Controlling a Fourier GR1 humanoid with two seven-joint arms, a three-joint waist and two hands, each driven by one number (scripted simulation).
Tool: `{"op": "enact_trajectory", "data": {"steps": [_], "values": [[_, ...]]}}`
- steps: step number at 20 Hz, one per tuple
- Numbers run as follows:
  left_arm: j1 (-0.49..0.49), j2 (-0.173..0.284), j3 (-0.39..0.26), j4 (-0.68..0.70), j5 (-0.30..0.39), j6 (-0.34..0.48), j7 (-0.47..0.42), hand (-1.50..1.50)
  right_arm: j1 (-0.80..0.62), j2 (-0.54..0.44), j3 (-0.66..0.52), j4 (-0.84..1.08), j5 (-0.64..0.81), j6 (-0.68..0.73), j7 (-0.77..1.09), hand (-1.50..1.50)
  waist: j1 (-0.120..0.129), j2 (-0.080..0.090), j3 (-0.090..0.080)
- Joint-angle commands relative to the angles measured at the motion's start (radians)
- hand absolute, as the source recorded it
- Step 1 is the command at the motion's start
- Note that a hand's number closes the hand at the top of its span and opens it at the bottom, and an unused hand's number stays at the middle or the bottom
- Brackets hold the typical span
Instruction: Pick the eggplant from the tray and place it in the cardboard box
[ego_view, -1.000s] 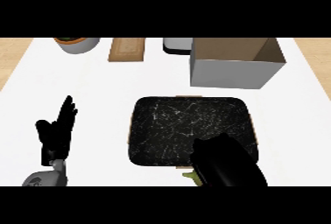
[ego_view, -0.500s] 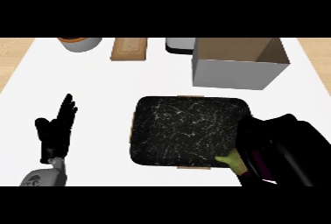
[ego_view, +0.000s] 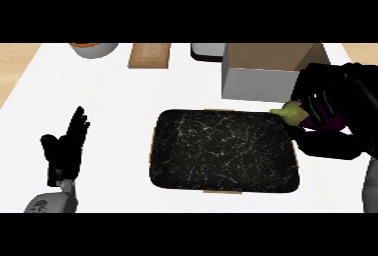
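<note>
my right robot hand (ego_view: 328, 107) is at 3 o'clock, fingers curled round the eggplant (ego_view: 294, 114). only the eggplant's green end and a bit of purple show past the fingers. it's held off the tray (ego_view: 224, 150), over the tray's upper right corner and just beside the box (ego_view: 269, 70), which sits at 1 o'clock. can't tell if the eggplant touches the box wall.

the tray is dark and marbled, near the middle of the white surface (ego_view: 111, 90), with nothing lying in it. the box is open at the top, its near wall grey-white.

my left robot hand (ego_view: 65, 150) rests at 8 o'clock, fingers straight and up, holding nothing, well apart from the tray.

along the far edge at 11 to 12 o'clock: a grey bowl (ego_view: 94, 48), a wooden board (ego_view: 150, 54), and a dark-and-white thing (ego_view: 208, 51) just left of the box, cut off by the edge so i can't tell what it is.
</note>
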Motion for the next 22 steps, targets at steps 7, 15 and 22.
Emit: {"op": "enact_trajectory", "data": {"steps": [7,15,22], "values": [[-0.011,-0.020,-0.004,0.044,-0.003,-0.009,-0.034,0.00,-0.237,-0.015,-0.111,0.570,0.010,-0.164,-0.275,1.50,0.012,0.004,0.000],[-0.016,-0.043,-0.036,0.022,-0.032,0.009,-0.031,0.00,-0.384,-0.020,-0.084,1.018,0.202,-0.444,-0.441,1.50,0.033,0.010,0.000],[-0.062,-0.027,-0.024,0.029,-0.023,-0.001,0.003,0.00,-0.430,0.053,-0.218,1.391,0.093,-0.536,-0.539,-1.50,0.049,0.022,0.002]]}}
